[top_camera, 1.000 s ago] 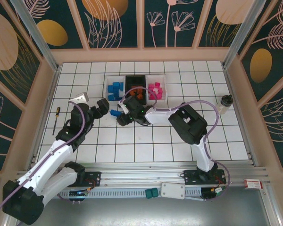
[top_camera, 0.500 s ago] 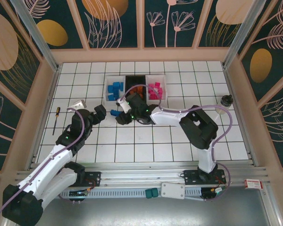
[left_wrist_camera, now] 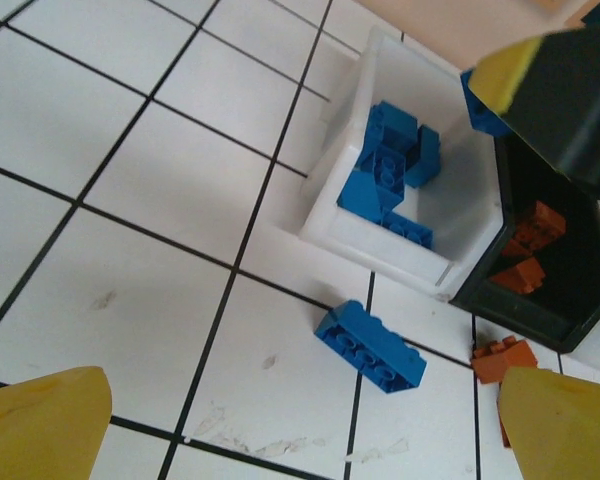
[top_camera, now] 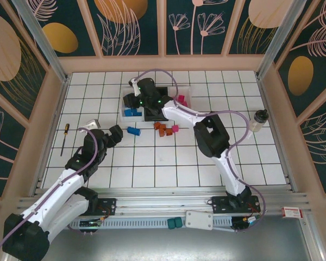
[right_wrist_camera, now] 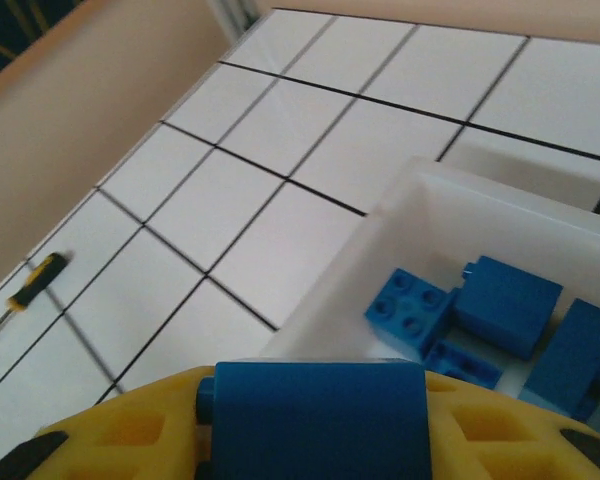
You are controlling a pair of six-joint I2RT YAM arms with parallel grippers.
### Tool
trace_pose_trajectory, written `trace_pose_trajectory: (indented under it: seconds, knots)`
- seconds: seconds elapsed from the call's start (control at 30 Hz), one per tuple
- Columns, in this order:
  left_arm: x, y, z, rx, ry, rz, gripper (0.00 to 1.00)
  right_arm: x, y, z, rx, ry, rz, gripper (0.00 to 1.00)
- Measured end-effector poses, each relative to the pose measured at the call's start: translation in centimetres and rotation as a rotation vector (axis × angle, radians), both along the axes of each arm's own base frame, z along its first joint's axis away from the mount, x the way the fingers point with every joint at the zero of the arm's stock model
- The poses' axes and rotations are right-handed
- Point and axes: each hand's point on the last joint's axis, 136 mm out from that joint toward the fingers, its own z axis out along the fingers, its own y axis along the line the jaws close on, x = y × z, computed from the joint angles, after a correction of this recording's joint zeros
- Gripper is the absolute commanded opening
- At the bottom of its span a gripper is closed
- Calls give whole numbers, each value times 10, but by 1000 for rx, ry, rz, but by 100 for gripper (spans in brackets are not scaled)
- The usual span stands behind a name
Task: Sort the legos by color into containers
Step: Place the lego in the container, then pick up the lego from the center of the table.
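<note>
My right gripper (top_camera: 135,100) hangs over the left white container (top_camera: 123,107), which holds several blue legos (right_wrist_camera: 480,310). Its yellow fingers are shut on a blue brick (right_wrist_camera: 315,400), also visible as the held blue brick (left_wrist_camera: 485,110) in the left wrist view. My left gripper (top_camera: 115,134) stands open and empty above the tiles, just left of a loose blue brick (left_wrist_camera: 372,345). The black container (left_wrist_camera: 540,300) holds orange-brown legos. The right white container (top_camera: 186,103) holds pink ones. Loose orange-brown legos (top_camera: 162,128) and a pink one (top_camera: 175,129) lie on the floor.
A screwdriver (top_camera: 65,138) lies at the far left. A small bottle (top_camera: 259,119) stands at the right edge. Two teal blocks (top_camera: 175,222) and a flat white box (top_camera: 198,219) sit on the front rail. Wooden walls enclose the tiled floor.
My right gripper closed on a blue brick at the floor's middle and carried it back over the left white container. The left arm shifted only slightly, still open.
</note>
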Motion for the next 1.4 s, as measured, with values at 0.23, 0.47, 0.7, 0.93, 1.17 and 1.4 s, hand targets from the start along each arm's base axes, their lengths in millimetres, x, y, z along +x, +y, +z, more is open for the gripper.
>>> trace_pose_trajectory:
  seconds: [0.23,0.47,0.7,0.93,1.17,1.4]
  knots:
    - [1,-10,-21,-3,63,-46,99,23,5,0,29,24,-33,68]
    - [8,-29,-42,-4,121,-133,98,6,-8,21,58,0,-26,70]
    - [23,-81,-61,130,189,-289,99,-44,-61,52,126,-15,-46,71]
    - [49,-79,-84,295,217,-252,99,-65,-110,48,160,-7,-100,71]
    - [75,-81,-100,412,230,-244,91,-75,-131,40,160,10,-128,71]
    - [92,-90,-114,450,233,-263,79,-79,-138,66,209,-36,-135,71]
